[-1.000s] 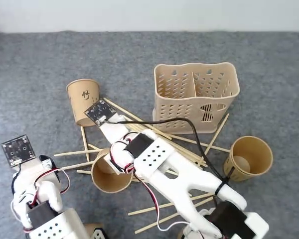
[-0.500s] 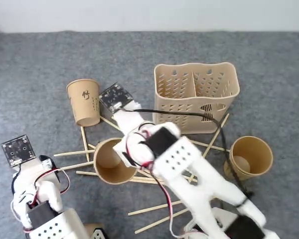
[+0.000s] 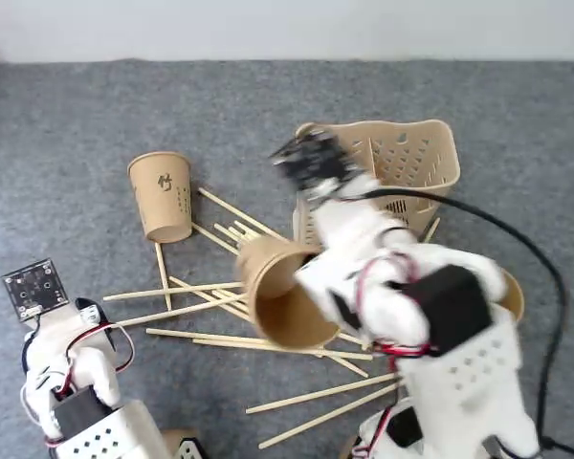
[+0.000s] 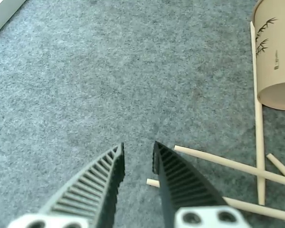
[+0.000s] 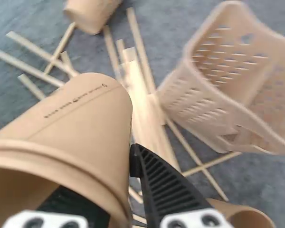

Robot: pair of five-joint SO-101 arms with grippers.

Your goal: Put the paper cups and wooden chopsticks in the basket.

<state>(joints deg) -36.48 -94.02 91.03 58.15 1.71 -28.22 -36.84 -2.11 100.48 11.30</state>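
Note:
My right gripper [image 3: 318, 295] is shut on the rim of a brown paper cup [image 3: 279, 292], held tilted above the scattered wooden chopsticks [image 3: 220, 311], just in front of the beige slotted basket [image 3: 411, 158]. In the right wrist view one finger [image 5: 154, 183] presses the outside of that cup [image 5: 71, 128] and the basket [image 5: 228, 71] lies just beyond. A second cup [image 3: 161, 196] lies on its side at the left. A third cup [image 3: 510, 295] peeks out behind the right arm. My left gripper [image 4: 137, 154] hangs narrowly open over bare carpet near the cup on its side and chopstick ends [image 4: 218, 161].
Grey carpet [image 3: 96, 115] covers the table, with a pale wall along the far edge. A black cable [image 3: 517, 239] loops from the right arm past the basket. Long chopsticks [image 3: 316, 406] lie near the front edge between the arm bases.
My right arm has lifted the cup off the chopstick pile and swung it right, toward the basket, tilting it on the way. The left arm has stayed still.

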